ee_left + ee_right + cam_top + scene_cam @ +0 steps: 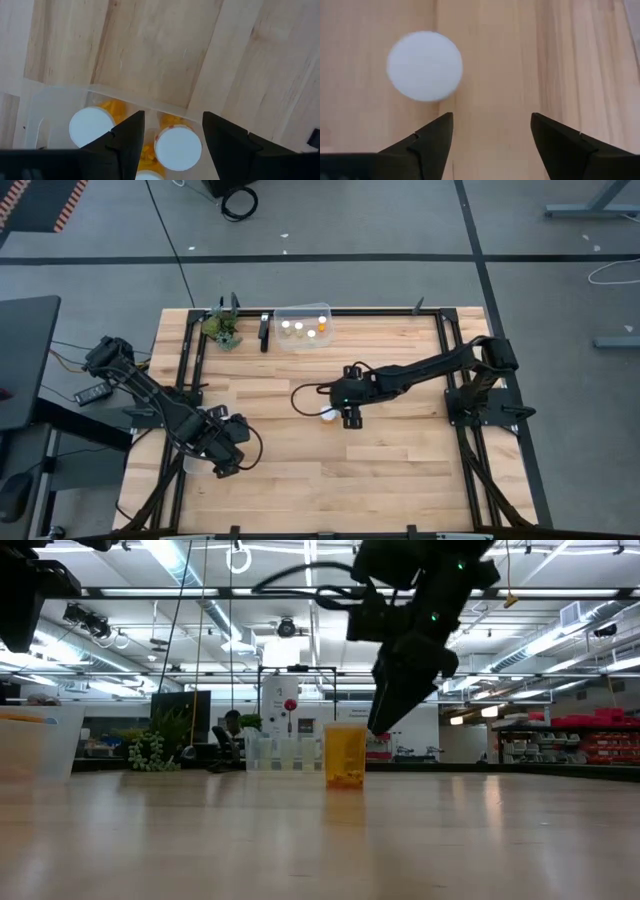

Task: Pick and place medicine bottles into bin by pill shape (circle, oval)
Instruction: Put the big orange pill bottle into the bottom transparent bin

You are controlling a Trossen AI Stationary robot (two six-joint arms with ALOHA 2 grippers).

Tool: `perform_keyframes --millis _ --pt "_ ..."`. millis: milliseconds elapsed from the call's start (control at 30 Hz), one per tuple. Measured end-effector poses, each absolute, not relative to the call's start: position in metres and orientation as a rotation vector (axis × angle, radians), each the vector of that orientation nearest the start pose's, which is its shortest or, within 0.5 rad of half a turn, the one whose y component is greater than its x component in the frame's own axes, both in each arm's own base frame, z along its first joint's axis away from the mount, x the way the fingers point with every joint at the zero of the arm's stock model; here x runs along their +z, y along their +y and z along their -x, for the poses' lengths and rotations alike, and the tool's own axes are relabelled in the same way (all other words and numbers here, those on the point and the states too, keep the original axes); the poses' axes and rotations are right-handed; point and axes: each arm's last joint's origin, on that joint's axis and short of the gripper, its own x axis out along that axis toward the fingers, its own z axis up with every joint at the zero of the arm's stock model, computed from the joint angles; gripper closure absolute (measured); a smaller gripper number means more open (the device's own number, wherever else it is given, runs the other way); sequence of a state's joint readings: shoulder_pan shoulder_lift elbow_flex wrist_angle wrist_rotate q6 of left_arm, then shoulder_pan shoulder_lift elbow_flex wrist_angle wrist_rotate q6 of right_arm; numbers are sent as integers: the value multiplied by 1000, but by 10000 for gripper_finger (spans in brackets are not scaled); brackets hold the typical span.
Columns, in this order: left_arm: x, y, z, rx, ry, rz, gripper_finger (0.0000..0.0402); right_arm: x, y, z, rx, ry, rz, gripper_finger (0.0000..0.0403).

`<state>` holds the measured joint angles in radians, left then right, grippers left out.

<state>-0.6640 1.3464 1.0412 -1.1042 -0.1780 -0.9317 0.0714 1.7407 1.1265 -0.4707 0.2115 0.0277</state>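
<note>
One amber medicine bottle with a white cap [327, 415] stands upright on the table near its middle; it also shows in the low view [346, 755] and, from above, in the right wrist view [425, 66]. My right gripper [352, 420] is open and empty, hanging above the table just beside the bottle, in its own view [492, 137]. My left gripper [228, 460] is open above a clear bin [45, 107] at the table's near left, where three white-capped bottles [178, 147] stand. Several more bottles [303, 329] stand in a clear bin [303, 312] at the far edge.
A small green plant [224, 328] and a dark upright object [264, 332] stand at the far edge, left of the far bin. Black rails [440, 345] run along the table's left and right sides. Bare wood lies near the front.
</note>
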Motion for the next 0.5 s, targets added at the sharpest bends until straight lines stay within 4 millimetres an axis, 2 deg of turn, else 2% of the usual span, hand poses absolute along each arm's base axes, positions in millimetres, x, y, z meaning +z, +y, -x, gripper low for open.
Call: perform_keyframes --millis 300,500 --pt "249 -137 -183 219 1320 206 199 167 21 -340 -115 991 45 139" --pt "249 -137 -183 219 1320 206 196 165 22 -342 -91 943 16 140"
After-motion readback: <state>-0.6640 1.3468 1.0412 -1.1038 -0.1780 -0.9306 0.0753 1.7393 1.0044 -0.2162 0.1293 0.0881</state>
